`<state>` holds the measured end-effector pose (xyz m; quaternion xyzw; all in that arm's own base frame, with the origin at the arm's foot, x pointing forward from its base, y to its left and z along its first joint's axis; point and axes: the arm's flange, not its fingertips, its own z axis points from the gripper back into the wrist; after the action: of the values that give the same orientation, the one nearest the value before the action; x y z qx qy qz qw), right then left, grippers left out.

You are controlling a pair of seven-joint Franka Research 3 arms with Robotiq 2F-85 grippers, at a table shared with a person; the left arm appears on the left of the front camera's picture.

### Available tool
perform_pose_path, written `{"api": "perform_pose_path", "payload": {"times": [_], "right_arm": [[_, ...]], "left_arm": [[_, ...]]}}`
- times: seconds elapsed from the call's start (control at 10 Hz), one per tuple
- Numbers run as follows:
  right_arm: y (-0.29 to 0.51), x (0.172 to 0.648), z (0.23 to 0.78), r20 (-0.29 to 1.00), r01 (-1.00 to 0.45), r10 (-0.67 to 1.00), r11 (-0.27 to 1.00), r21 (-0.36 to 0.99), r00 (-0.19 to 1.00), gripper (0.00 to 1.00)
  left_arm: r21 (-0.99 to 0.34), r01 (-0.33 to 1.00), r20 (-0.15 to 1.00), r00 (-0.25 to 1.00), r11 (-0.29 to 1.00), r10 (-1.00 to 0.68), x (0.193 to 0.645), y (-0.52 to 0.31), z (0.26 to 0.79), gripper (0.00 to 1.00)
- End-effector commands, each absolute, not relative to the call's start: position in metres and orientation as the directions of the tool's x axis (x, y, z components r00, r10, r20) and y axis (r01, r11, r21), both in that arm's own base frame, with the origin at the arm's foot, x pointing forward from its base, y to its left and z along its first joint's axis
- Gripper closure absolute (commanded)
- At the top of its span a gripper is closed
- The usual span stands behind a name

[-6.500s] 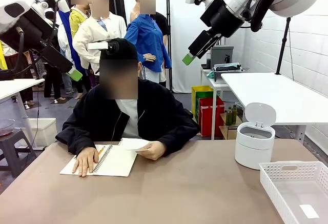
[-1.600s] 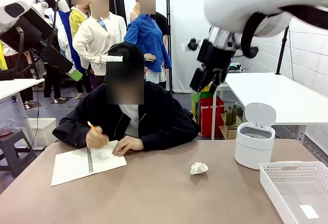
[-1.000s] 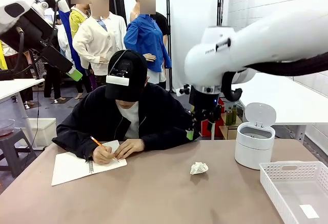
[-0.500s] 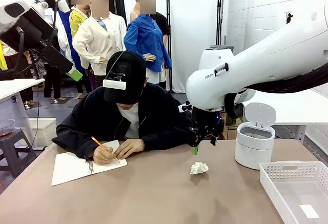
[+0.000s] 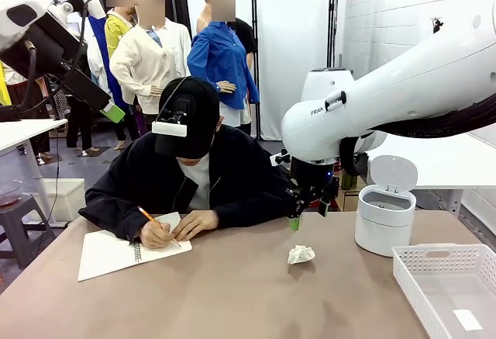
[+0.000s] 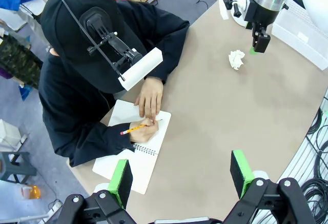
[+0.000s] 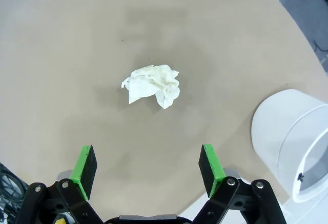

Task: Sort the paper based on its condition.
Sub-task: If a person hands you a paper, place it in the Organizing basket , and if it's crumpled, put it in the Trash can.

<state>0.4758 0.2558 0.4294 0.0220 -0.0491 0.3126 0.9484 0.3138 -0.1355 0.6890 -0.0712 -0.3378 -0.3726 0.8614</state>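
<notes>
The paper (image 5: 301, 254) lies mid-counter (image 5: 232, 292), left of the bin (image 5: 385, 223). The right fingers (image 7: 209, 165) hover spread above it; the left fingers (image 6: 121, 180) are spread, far off. An off-centre descent could nudge the light paper away.

The front camera looks level across the table (image 5: 232, 292) at the person (image 5: 194, 176) at twelve o'clock, the left wrist camera down from high above, the right wrist camera from close over the paper wad (image 7: 152, 85) all three share.
</notes>
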Motion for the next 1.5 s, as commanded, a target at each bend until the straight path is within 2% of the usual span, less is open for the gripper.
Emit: {"api": "perform_pose_path", "payload": {"times": [0.0, 0.4, 0.7, 1.0, 1.4], "right_arm": [[0.256, 0.476, 0.429, 0.107, -0.595, 0.591, 0.803, 0.011, 0.800, 0.00], [0.269, 0.503, 0.383, 0.039, -0.459, 0.461, 0.888, -0.036, 0.887, 0.00], [0.277, 0.516, 0.352, 0.043, -0.389, 0.387, 0.920, 0.041, 0.921, 0.00], [0.286, 0.524, 0.328, 0.010, -0.357, 0.357, 0.934, -0.024, 0.934, 0.00], [0.291, 0.534, 0.293, -0.040, -0.337, 0.337, 0.941, 0.003, 0.941, 0.00]], "left_arm": [[0.128, 0.689, 0.633, 0.497, 0.713, -0.594, 0.313, -0.135, 0.689, 0.00], [0.128, 0.689, 0.633, 0.497, 0.713, -0.594, 0.313, -0.135, 0.689, 0.00], [0.128, 0.689, 0.633, 0.497, 0.713, -0.594, 0.313, -0.135, 0.689, 0.00], [0.128, 0.689, 0.633, 0.497, 0.713, -0.594, 0.313, -0.135, 0.689, 0.00], [0.128, 0.689, 0.633, 0.497, 0.713, -0.594, 0.313, -0.135, 0.689, 0.00]]}}
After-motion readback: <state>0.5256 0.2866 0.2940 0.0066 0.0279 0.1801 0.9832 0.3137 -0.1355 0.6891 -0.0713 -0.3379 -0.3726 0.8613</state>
